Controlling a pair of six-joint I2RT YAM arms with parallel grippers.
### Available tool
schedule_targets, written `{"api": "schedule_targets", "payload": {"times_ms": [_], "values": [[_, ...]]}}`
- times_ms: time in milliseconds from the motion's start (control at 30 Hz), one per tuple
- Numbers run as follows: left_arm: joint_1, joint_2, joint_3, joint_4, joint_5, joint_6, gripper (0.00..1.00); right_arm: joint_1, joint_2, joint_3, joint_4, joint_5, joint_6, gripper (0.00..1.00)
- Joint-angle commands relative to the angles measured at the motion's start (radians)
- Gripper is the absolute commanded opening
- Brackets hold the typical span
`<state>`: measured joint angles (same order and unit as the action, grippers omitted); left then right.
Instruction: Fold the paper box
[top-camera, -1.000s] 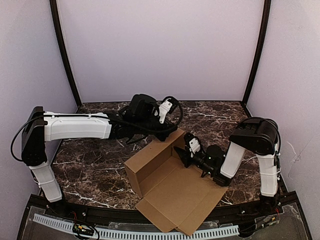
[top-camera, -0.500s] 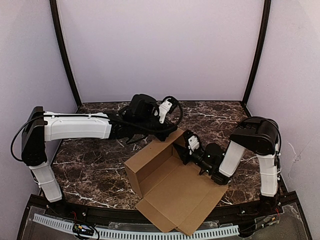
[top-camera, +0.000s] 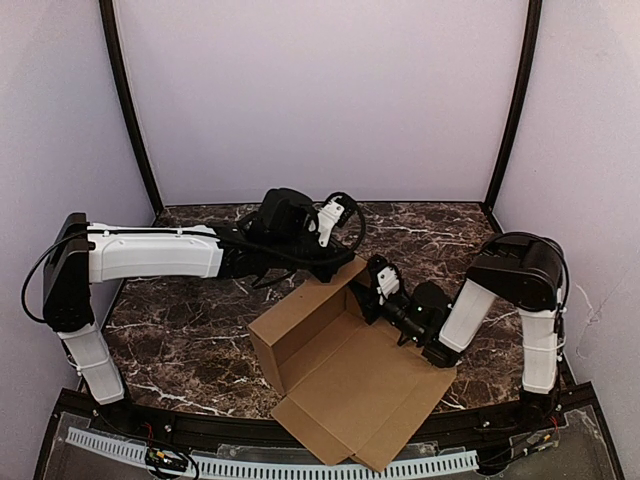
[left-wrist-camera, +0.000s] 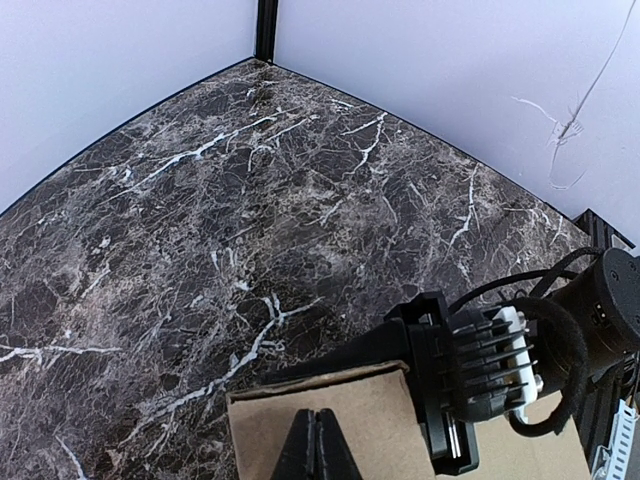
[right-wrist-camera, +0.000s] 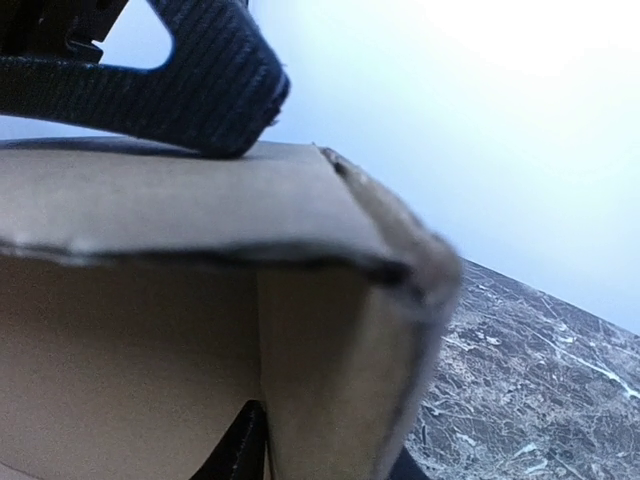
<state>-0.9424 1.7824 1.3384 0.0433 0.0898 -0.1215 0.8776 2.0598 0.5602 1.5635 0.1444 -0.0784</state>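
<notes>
Paper box (top-camera: 340, 370) sat half-formed on the marble table (top-camera: 190, 330). The left gripper (left-wrist-camera: 318, 445), clenched empty, rested against its far wall, and the right gripper (top-camera: 367, 298) grasped the adjoining side wall.

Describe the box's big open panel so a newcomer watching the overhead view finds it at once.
On the dark marble table, the brown paper box sits between the left arm and right arm. Its nearest part is a broad panel that reaches past the table's front edge. Unlike the upright walls behind it, it lies flat and open.
</notes>
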Motion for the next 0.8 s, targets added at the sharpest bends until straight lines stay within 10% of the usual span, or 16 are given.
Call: {"api": "schedule_targets", "payload": {"times_ms": [0, 100, 600, 767], "values": [[-0.003, 0.017, -0.031, -0.08, 0.01, -0.012, 0.01, 0.006, -0.032, 0.003, 0.148, 0.021, -0.01, 0.2], [-0.003, 0.019, -0.033, -0.079, 0.013, -0.017, 0.01, 0.006, -0.033, 0.003, 0.148, 0.011, -0.012, 0.0], [-0.009, 0.025, -0.032, -0.074, 0.026, -0.038, 0.01, 0.007, -0.033, -0.007, 0.149, 0.001, -0.002, 0.0], [-0.009, 0.027, -0.034, -0.072, 0.023, -0.04, 0.01, 0.007, -0.033, -0.027, 0.15, 0.005, 0.01, 0.18]]}}
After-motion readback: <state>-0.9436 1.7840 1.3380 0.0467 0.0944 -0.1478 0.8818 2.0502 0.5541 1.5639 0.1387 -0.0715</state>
